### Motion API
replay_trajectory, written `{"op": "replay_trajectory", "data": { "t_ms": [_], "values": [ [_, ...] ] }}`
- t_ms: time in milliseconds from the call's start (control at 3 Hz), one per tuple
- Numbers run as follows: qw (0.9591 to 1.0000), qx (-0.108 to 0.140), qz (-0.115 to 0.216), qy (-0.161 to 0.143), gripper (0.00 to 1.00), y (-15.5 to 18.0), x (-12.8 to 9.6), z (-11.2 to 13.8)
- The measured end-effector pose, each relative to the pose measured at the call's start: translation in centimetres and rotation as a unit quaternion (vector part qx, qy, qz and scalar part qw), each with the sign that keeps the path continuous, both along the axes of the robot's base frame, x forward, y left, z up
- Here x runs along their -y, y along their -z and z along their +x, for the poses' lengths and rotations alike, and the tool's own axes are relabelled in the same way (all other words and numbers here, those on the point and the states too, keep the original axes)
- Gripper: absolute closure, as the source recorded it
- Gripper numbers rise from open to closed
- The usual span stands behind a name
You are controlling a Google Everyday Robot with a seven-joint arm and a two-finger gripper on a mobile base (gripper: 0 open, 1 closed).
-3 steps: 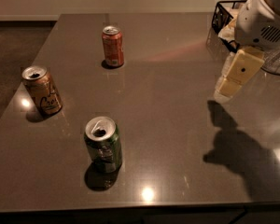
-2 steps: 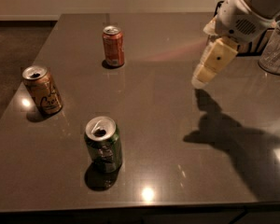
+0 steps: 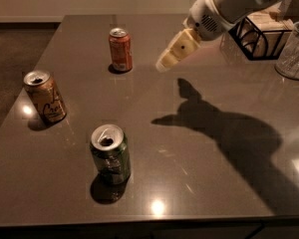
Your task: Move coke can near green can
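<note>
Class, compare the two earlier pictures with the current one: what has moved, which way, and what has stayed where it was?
The gripper has swung leftward over the table, from near the right edge toward the coke can. It now hovers to the right of that can without touching it, and it has taken hold of nothing. The coke can, green can and tan-gold can stand upright where they were.
</note>
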State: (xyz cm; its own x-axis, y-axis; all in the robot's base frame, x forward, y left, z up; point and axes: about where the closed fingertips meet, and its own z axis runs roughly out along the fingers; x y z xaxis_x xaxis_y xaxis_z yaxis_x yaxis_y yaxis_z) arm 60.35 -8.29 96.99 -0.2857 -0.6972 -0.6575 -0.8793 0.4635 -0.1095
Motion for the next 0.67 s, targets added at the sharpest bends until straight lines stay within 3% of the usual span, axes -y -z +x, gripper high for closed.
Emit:
{"op": "replay_trajectory", "data": {
  "t_ms": [333,667],
  "values": [
    [0.9983,0.029,0.047,0.019,0.0,-0.3,-4.1,2.6],
    [0.9926,0.068,0.09,0.044,0.0,-1.5,-6.8,5.3]
  ]
}}
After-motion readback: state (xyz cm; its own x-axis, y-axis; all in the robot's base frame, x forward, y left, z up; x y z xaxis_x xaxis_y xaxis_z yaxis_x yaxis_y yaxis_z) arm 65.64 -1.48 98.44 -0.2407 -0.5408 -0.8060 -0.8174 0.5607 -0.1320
